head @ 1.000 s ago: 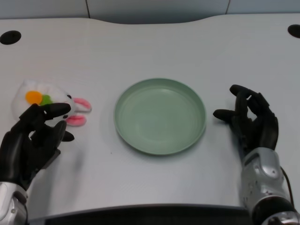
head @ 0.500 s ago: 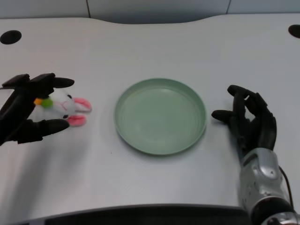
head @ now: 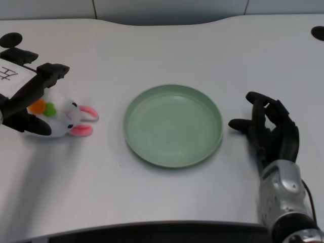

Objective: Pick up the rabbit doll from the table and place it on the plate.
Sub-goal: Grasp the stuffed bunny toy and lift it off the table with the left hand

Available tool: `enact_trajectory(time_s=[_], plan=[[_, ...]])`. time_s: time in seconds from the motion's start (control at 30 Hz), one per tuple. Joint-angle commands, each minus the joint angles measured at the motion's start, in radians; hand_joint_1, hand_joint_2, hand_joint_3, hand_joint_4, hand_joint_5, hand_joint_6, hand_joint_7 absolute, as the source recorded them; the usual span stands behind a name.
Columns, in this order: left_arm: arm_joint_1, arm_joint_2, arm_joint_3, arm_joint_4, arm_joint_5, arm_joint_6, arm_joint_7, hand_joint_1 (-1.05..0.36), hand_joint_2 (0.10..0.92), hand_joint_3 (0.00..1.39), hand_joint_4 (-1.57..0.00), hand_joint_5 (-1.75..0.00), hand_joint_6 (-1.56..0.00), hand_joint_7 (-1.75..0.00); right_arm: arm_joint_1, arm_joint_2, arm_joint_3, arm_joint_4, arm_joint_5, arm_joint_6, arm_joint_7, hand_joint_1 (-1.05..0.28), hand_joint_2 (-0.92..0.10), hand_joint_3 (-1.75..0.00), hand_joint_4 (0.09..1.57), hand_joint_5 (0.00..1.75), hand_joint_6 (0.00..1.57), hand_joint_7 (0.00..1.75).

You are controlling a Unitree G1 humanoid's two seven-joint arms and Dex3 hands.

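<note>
Left hand [head: 28, 98] has moved over doll [head: 63, 115] left of plate [head: 173, 125], fingers wide; grasp imminent.

Left hand [head: 28, 96] cut off by picture's left edge, hiding much of rabbit doll [head: 66, 117]; grip unclear.

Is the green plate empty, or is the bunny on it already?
Empty. The green plate shows only its bare inside. The rabbit doll lies on the table left of it, with the left hand over it.
</note>
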Motion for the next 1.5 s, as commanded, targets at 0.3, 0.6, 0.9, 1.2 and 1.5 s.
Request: enact_trajectory(time_s=[0.3, 0.6, 0.9, 1.2, 1.5], plan=[[-0.173, -0.013, -0.154, 0.299, 0.060, 0.002, 0.025, -1.02, 0.903, 0.01, -0.02, -0.01, -0.11, 0.00, 0.001, 0.006, -0.006, 0.007, 0.008, 0.002, -0.003, -0.41, -0.92, -0.39, 0.62, 1.27, 0.52, 0.95], [-0.300, -0.066, -0.277, 0.600, 0.092, -0.011, 0.193, -1.01, 0.921, 0.01, -0.02, -0.02, -0.07, 0.00, 0.002, 0.000, -0.009, 0.016, 0.008, -0.006, 0.010, -0.42, -0.92, -0.40, 0.63, 1.26, 0.53, 0.93], [-0.398, -0.141, -0.354, 0.819, 0.074, -0.019, 0.311, -0.99, 0.918, 0.02, 0.00, -0.01, -0.05, 0.00, 0.010, 0.008, -0.012, 0.000, 0.012, -0.005, 0.012, -0.40, -0.92, -0.39, 0.63, 1.25, 0.53, 0.94], [-0.447, -0.199, -0.399, 0.965, 0.056, -0.026, 0.467, -0.96, 0.906, 0.00, -0.03, -0.03, -0.06, -0.01, 0.009, 0.007, -0.013, 0.004, 0.009, -0.004, 0.010, -0.41, -0.92, -0.40, 0.62, 1.25, 0.52, 0.95], [-0.454, -0.209, -0.424, 1.043, 0.038, -0.028, 0.533, -0.92, 0.903, 0.00, -0.11, -0.09, -0.13, -0.03, 0.005, 0.007, -0.016, 0.005, 0.011, 0.002, 0.010, -0.40, -0.92, -0.40, 0.62, 1.24, 0.51, 0.94]])
